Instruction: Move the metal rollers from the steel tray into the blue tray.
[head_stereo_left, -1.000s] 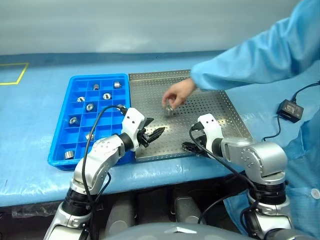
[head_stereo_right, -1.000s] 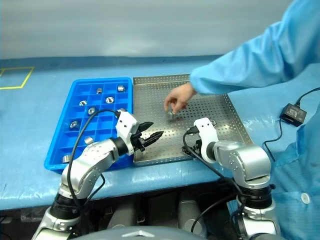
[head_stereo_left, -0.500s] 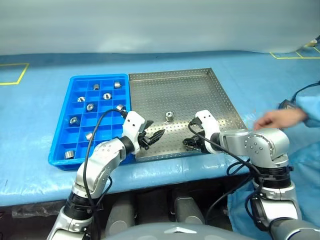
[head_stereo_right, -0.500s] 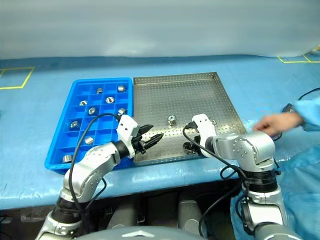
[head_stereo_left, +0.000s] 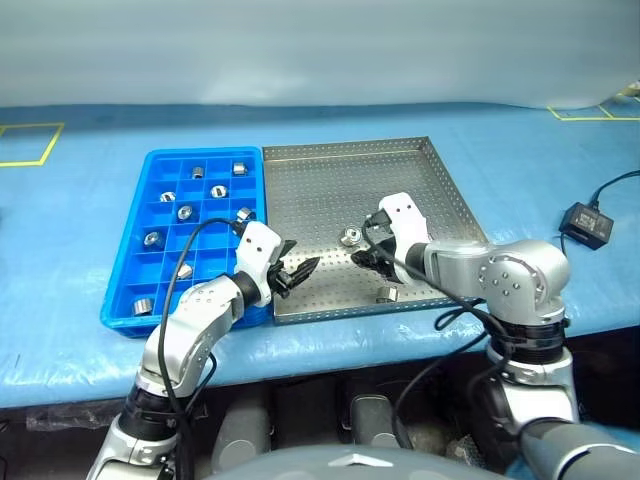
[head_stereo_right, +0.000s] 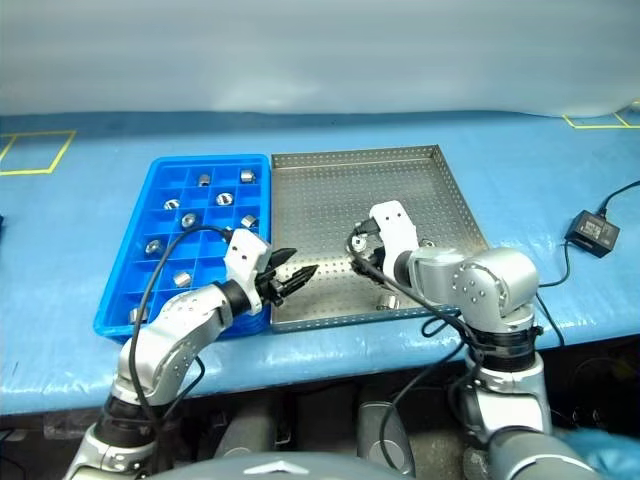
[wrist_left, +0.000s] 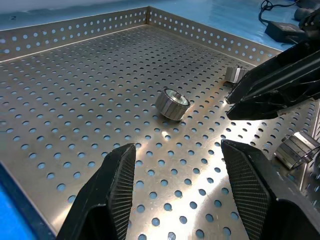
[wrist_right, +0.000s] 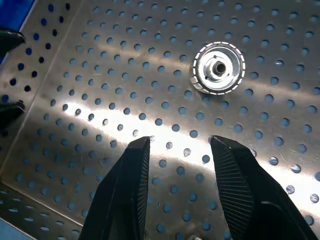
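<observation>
Rollers lie in both trays, and not all read equally well. In the blue tray (head_stereo_left: 200, 154) the metal rollers (head_stereo_left: 185, 211) sit singly in scattered compartments, small and glinting from the head views, and the left arm hides the tray's near corner. On the perforated floor of the steel tray (head_stereo_left: 345, 146) one roller (wrist_left: 171, 104) lies in the open, just beyond the right pincer (wrist_right: 179, 140). A second (head_stereo_left: 386, 293) rests by the near rim. A third (wrist_left: 235, 74) peeks out behind the right pincer in the left wrist view, half covered. The right wrist view shows its black fingers a little apart over bare floor, gripping nothing. The left pincer (wrist_left: 177, 147) hovers released and empty over the tray's near left corner. A black adapter (head_stereo_left: 585, 220) sits on the blue tabletop (head_stereo_left: 80, 220), its cable cut off at the edge.
</observation>
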